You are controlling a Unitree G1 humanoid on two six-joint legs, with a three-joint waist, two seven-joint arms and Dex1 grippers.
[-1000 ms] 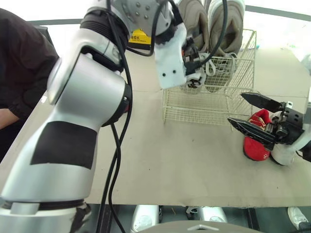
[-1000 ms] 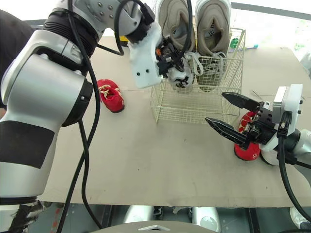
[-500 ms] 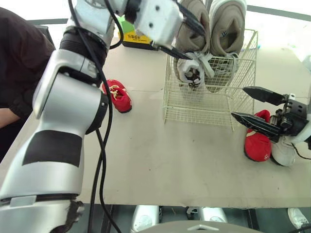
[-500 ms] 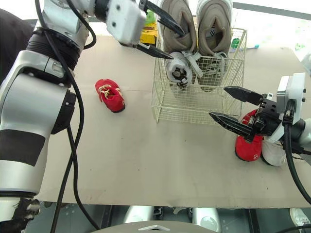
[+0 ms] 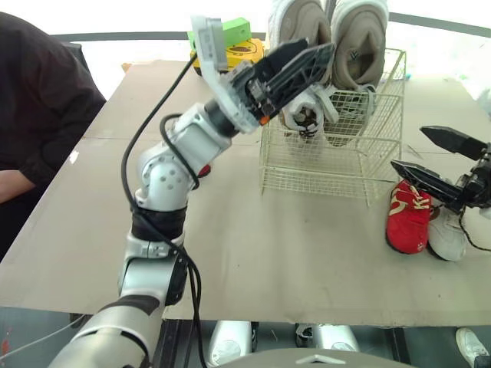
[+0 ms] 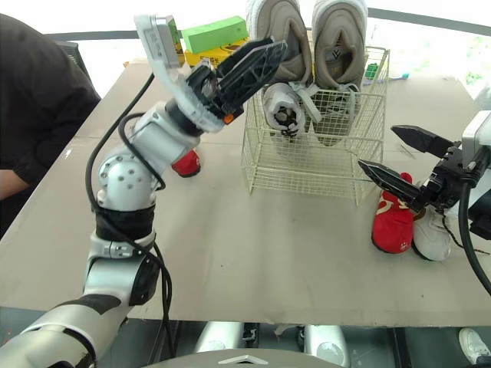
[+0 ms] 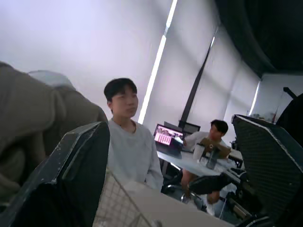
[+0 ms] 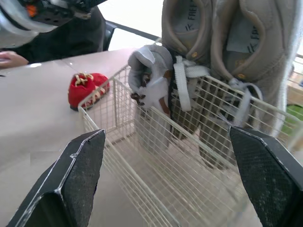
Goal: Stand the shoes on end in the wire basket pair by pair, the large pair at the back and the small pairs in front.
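As stood on end in the cream wire basket (image 6: pixel 307 172): large beige pair of trainers (image 6: pixel 337 42) at back, one small grey-white shoe (image 6: pixel 280 107) in front. On the tan table (image 6: pixel 253 238), one small red shoe (image 6: pixel 186 163) left of the basket, a second red shoe (image 6: pixel 391 222) beside a small white shoe (image 6: pixel 431 234) at its right. Left gripper (image 6: pixel 275 58) and right gripper (image 6: pixel 377 147) jaws wide apart, empty.

Large shoes (image 8: pixel 189 28) carry insole lettering starting "FRE".
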